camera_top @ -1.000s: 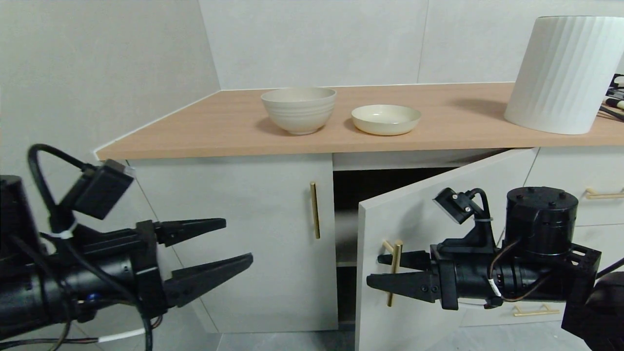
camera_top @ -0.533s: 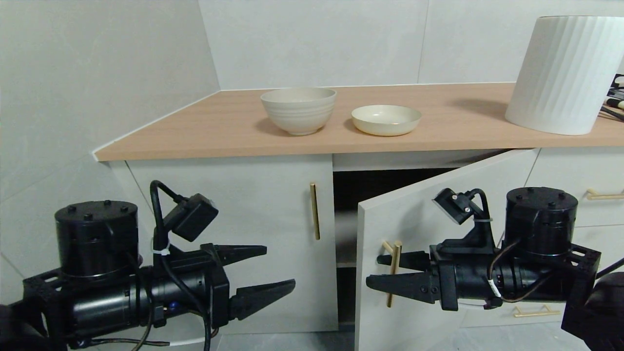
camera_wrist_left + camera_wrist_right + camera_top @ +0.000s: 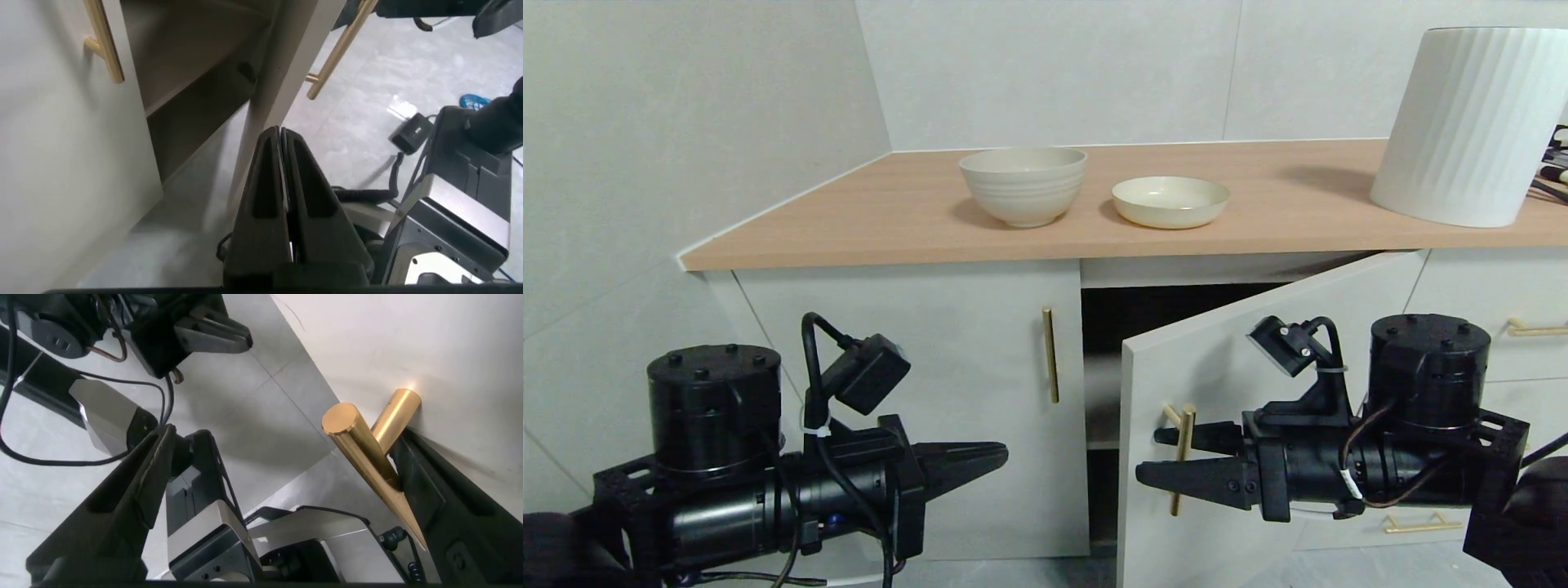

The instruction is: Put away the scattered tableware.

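Wooden countertop [image 3: 849,229] carries both pieces, the bowl [image 3: 1023,184] at 9 o'clock of the dish [image 3: 1170,200], so nothing is put away yet. Only the cabinet door [image 3: 1225,359] is partly open: my right gripper [image 3: 1150,455] at 4 o'clock straddles its handle [image 3: 1187,418], fingers apart, and my left gripper [image 3: 988,455] at 7 o'clock is pinched together, empty

The left arm [image 3: 719,498] and right arm [image 3: 1405,465] are matte black, with screw-topped cylindrical joints, looped cables and tapered jaws.
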Controlling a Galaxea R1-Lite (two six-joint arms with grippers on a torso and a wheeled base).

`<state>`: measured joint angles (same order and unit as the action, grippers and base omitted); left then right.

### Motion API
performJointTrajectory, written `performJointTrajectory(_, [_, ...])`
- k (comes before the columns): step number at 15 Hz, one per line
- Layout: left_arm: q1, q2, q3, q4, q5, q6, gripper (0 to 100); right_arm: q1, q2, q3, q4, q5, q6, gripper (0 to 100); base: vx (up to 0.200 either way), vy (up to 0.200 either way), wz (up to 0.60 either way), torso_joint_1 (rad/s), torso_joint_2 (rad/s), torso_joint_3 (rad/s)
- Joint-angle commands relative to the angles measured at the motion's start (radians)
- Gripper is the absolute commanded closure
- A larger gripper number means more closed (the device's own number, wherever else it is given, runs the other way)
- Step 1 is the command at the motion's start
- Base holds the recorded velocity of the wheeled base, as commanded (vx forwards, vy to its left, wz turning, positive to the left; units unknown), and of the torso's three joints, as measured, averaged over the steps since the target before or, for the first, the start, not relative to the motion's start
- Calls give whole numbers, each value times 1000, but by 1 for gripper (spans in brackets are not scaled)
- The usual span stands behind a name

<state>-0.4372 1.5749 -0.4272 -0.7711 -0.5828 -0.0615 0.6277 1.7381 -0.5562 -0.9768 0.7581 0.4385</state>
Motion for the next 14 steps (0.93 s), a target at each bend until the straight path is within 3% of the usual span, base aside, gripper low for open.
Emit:
performJointTrajectory(1, [-11,13,-15,-1,0,0,100,6,6,1,1,-2,0,0,0,0,0,0,0,0])
performJointTrajectory(7, [-61,171,-145,-28,0,-3,100,7,5,2,1,-2,0,0,0,0,0,0,0,0])
performJointTrajectory(8, [-71,247,-220,-56,1,-15,100,7,5,2,1,-2,0,0,0,0,0,0,0,0])
performJointTrajectory(12, [-90,384,-341,-146,32,-60,100,14,5,4,1,-3,0,0,0,0,0,0,0,0])
performJointTrajectory(13, [-107,412,-346,-169,38,-61,100,14,5,4,1,-3,0,0,0,0,0,0,0,0])
performJointTrajectory(14, [-155,465,-346,-241,81,-75,100,14,5,4,1,-3,0,0,0,0,0,0,0,0])
